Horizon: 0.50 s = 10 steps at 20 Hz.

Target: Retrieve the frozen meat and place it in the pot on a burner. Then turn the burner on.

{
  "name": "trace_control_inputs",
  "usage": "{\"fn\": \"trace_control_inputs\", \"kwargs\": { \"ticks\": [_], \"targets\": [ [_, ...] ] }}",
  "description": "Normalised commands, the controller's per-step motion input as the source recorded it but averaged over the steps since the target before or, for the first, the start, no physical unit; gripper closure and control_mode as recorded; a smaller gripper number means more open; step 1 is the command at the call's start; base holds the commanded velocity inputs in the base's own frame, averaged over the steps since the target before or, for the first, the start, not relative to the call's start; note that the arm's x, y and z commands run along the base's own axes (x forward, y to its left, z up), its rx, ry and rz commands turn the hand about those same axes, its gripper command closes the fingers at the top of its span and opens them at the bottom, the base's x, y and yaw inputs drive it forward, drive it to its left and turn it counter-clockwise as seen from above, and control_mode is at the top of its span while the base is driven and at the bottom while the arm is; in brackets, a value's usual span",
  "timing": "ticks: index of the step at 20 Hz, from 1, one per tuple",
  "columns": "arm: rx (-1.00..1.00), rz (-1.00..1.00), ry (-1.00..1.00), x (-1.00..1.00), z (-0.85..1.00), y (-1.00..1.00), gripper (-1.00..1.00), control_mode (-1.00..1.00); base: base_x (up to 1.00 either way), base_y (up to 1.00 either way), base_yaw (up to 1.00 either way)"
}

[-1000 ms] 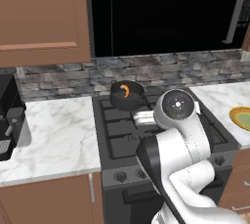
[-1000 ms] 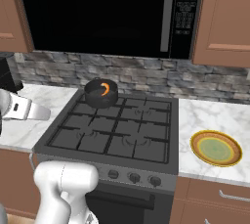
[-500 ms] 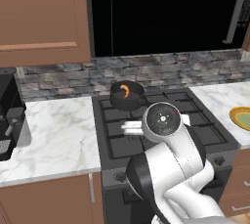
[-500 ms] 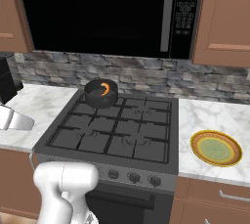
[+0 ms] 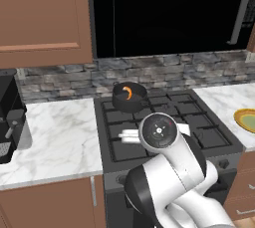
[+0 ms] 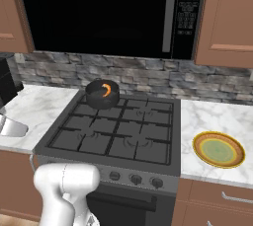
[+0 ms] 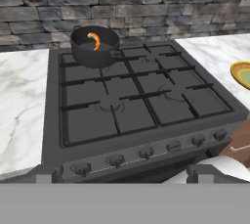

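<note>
The frozen meat (image 7: 94, 40) lies in the pot (image 7: 94, 48) on the rear-left burner (image 6: 102, 105), ready for heating; the claw's jaws stand apart, holding nothing.

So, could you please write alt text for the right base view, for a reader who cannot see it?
A short round dark grey metal pot sits on the back-left burner of a black gas stove, with a small curved orange-brown piece of meat inside it. A round yellow-green plate lies on the marble counter to the right, below a black microwave.
</note>
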Motion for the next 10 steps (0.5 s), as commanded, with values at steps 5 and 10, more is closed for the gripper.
{"fn": "trace_control_inputs", "kwargs": {
  "ticks": [5, 10],
  "targets": [
    [0.00, 0.00, 0.00, 0.00, 0.00, 0.00, -1.00, -1.00, 0.00, 0.00, 0.00],
    [0.00, 0.00, 0.00, 0.00, -0.02, -0.01, -1.00, 1.00, 0.00, -0.12, 0.00]
  ]
}}
